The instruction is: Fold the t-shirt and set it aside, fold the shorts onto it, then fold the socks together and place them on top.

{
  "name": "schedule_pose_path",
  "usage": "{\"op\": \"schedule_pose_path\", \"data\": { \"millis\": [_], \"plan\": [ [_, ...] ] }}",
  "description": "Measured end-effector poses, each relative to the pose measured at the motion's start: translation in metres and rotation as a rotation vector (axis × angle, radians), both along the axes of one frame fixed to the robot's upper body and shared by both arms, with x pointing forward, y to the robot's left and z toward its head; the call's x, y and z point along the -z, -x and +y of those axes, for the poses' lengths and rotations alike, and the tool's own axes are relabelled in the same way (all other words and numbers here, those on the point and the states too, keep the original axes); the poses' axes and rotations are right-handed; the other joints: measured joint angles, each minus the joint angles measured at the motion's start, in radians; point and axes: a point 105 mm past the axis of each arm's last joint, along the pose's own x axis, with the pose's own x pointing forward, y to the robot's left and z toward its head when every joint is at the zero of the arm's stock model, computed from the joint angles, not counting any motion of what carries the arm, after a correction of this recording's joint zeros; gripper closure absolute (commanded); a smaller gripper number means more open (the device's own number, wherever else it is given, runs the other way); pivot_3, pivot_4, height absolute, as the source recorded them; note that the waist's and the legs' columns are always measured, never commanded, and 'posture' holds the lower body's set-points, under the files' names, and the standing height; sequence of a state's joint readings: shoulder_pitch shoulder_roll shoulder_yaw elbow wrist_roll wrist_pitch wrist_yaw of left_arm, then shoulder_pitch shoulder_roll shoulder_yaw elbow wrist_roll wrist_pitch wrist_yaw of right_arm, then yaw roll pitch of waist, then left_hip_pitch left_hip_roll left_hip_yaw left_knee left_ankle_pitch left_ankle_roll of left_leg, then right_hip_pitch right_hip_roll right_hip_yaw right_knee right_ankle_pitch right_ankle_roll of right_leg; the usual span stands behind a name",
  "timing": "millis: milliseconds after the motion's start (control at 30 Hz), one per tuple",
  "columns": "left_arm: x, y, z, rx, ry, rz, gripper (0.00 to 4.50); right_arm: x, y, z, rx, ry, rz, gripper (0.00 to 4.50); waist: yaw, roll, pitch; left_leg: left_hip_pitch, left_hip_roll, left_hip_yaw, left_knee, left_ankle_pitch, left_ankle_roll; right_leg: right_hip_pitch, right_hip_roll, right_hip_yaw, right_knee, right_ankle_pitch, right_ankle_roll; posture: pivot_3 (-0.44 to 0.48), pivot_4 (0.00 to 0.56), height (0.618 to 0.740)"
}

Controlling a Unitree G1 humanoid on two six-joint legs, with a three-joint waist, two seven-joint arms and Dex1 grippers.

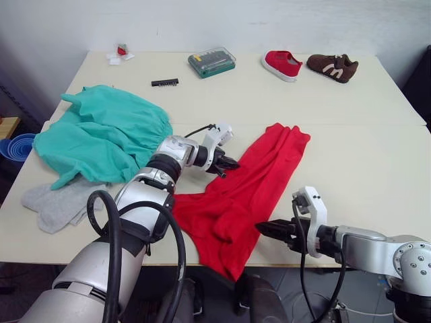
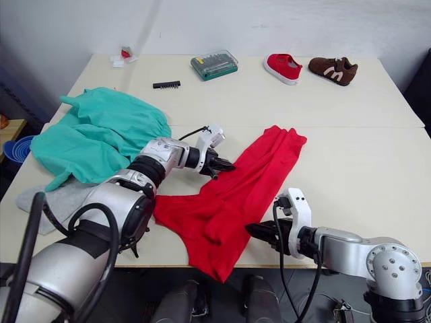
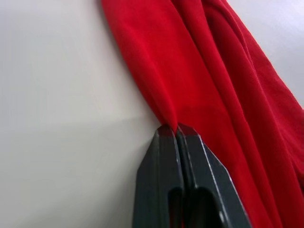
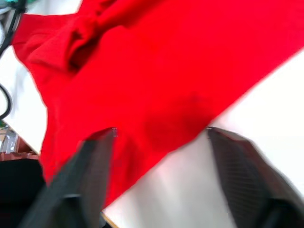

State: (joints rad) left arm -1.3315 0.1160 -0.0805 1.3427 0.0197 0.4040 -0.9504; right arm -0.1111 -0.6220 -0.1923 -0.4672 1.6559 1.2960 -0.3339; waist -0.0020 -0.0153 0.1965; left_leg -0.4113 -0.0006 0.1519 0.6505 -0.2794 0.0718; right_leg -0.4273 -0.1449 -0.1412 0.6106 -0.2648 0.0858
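On the pale tabletop (image 1: 377, 168) I see the t-shirt (image 1: 246, 195) lying crumpled in a long diagonal band, its near corner hanging over the front edge. My left gripper (image 1: 227, 163) has its jaws closed on a pinch of the t-shirt's left edge, about midway along the band; the left wrist view confirms the two fingers (image 3: 164, 161) pressed together with red cloth caught at their tips. My right gripper (image 1: 264, 228) rests low near the front edge, jaws spread wide, its fingertips (image 4: 99, 142) just at the t-shirt's lower right margin, with cloth between them but not clamped. The shorts (image 1: 101, 134) lie heaped on the left part of the tabletop, apart from the t-shirt. The socks (image 1: 57, 203) lie partly under the shorts' near edge, at the front left corner. Along the far side stand a green bit case (image 1: 212, 62), a black bit strip (image 1: 165, 83), a red shoe (image 1: 281, 64) and a brown shoe (image 1: 333, 67).
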Motion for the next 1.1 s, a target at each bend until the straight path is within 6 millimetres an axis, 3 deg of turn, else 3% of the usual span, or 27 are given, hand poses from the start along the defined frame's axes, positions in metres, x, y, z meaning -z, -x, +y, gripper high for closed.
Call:
{"op": "schedule_pose_path", "data": {
  "millis": [167, 467, 867, 1100],
  "plan": [
    [0.000, -0.001, 0.000, -0.009, -0.002, -0.007, 4.50, 0.005, 0.000, 0.000, 0.008, 0.023, 0.025, 4.48, 0.001, 0.000, 0.000, 0.000, 0.000, 0.000, 0.001, 0.000, 0.000, 0.000, 0.000, 0.000, 0.000, 0.000, 0.000, 0.000, 0.150, 0.740],
    [-0.001, -0.003, 0.004, -0.017, -0.002, -0.014, 4.50, 0.005, -0.002, -0.006, 0.004, 0.028, 0.051, 4.48, 0.001, 0.000, 0.000, -0.002, 0.000, 0.000, 0.003, 0.000, 0.002, 0.000, 0.000, 0.000, 0.000, 0.001, 0.002, 0.000, 0.150, 0.740],
    [-0.010, -0.011, 0.026, -0.090, 0.049, -0.017, 4.50, -0.020, -0.036, -0.038, -0.012, 0.127, -0.011, 4.48, 0.001, 0.000, 0.000, -0.011, 0.000, -0.001, 0.014, -0.003, 0.007, -0.003, -0.001, -0.001, 0.000, 0.004, 0.007, 0.000, 0.150, 0.740],
    [-0.020, -0.011, 0.030, -0.112, 0.167, 0.005, 4.50, -0.013, -0.043, -0.053, -0.105, 0.221, 0.026, 4.48, 0.002, 0.000, 0.000, -0.012, -0.002, -0.001, 0.016, -0.005, 0.010, -0.002, -0.002, -0.001, -0.002, 0.006, 0.009, 0.000, 0.150, 0.740]
  ]
}}
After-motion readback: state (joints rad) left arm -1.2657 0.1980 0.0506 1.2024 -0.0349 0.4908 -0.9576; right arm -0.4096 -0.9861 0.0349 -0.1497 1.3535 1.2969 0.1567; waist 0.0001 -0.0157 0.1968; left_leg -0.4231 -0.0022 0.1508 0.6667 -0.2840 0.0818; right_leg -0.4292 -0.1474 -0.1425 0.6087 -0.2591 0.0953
